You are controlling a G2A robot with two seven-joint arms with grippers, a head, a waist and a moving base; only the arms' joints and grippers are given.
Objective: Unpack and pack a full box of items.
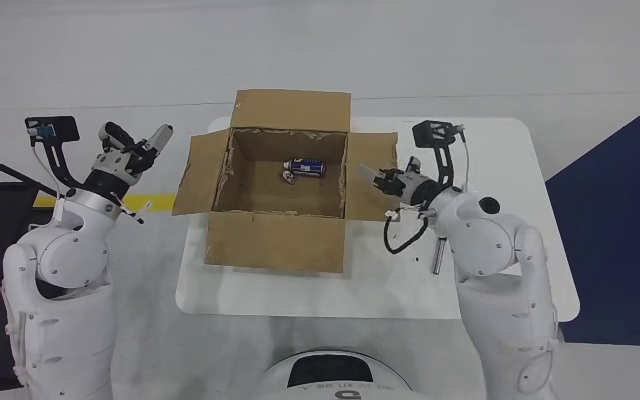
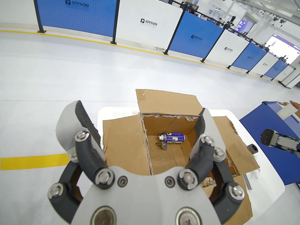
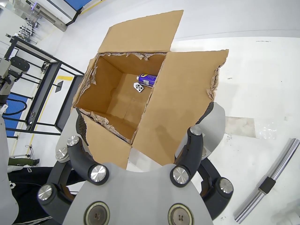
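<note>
Box [image 1: 277, 243] open, flap edges torn

The left arm [image 1: 60, 250] and right arm [image 1: 490, 245] are smooth white rounded shells, a black cable [image 1: 388, 238] looping off the right wrist, while the left gripper [image 2: 141, 113] and right gripper [image 3: 145, 111] share grey plates, black links, silver screws and dark ribbed pads [image 2: 85, 120]

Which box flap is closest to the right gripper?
The flap on the robot's right: the right gripper sits over it; the others lie farther off.
</note>
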